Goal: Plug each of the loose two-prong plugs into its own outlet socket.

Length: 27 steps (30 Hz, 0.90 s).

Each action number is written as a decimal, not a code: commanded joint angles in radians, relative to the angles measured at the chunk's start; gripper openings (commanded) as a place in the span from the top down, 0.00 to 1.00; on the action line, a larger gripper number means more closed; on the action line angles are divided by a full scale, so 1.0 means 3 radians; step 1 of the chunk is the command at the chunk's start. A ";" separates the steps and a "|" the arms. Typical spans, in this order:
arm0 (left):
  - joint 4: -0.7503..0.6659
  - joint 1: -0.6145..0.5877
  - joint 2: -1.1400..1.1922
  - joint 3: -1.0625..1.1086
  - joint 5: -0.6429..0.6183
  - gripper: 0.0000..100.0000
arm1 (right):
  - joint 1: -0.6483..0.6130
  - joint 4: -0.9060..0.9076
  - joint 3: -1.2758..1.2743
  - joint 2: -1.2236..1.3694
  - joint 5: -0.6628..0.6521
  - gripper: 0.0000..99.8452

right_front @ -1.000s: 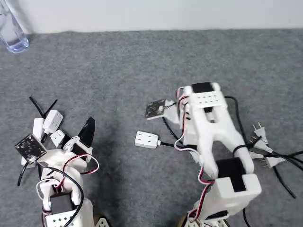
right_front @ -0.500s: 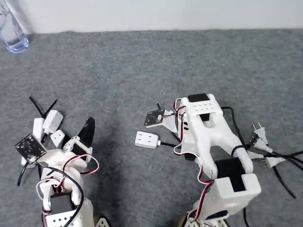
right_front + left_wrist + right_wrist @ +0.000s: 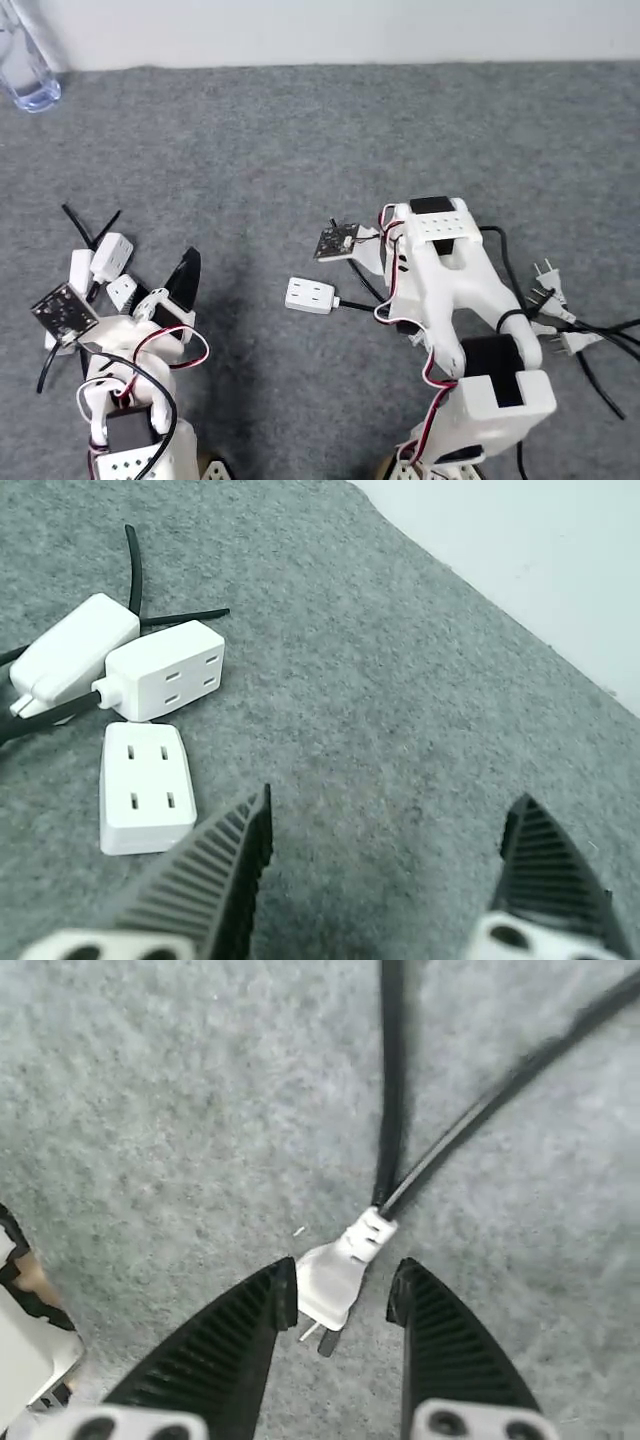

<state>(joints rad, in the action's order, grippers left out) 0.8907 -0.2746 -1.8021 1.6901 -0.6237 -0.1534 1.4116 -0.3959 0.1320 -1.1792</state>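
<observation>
Plug (image 3: 328, 1296) apparently inside parted right tool (image 3: 342, 1274)

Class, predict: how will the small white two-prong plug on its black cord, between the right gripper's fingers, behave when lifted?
The small white plug looks light and rigid, likely easy to lift. Its black cord seems floppy, probably trailing and tugging.

A clear glass (image 3: 22, 75) at the table's (image 3: 250, 150) far left corner is cut off by the frame. Black cords (image 3: 605, 335) run out past its right edge. The right arm (image 3: 450, 280) covers one plug (image 3: 328, 1295) from above.
</observation>
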 commanded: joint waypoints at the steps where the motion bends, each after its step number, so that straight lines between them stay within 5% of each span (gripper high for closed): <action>1: 0.0010 0.0031 -0.0046 -0.0023 0.0026 0.65 | 0.0049 -0.0161 -0.0153 -0.0110 0.0031 0.83; 11: 0.0010 0.0031 -0.0046 -0.0023 0.0026 0.65 | 0.0028 -0.0606 -0.0517 -0.0110 0.0015 0.84; 15: 0.0010 0.0031 -0.0046 -0.0023 0.0026 0.65 | 0.0028 -0.0611 -0.0501 -0.0110 -0.0102 1.00; 23: 0.0010 0.0031 -0.0046 -0.0023 0.0026 0.65 | 0.0049 -0.0575 -0.0435 -0.0182 -0.0159 0.99; 27: 0.0010 0.0031 -0.0046 -0.0023 0.0026 0.65 | 0.0054 -0.0534 -0.0220 -0.0442 0.0164 0.99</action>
<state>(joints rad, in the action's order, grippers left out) 0.8907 -0.2746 -1.8021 1.6901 -0.6237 -0.1473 1.2382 -0.5401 0.0798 -1.1899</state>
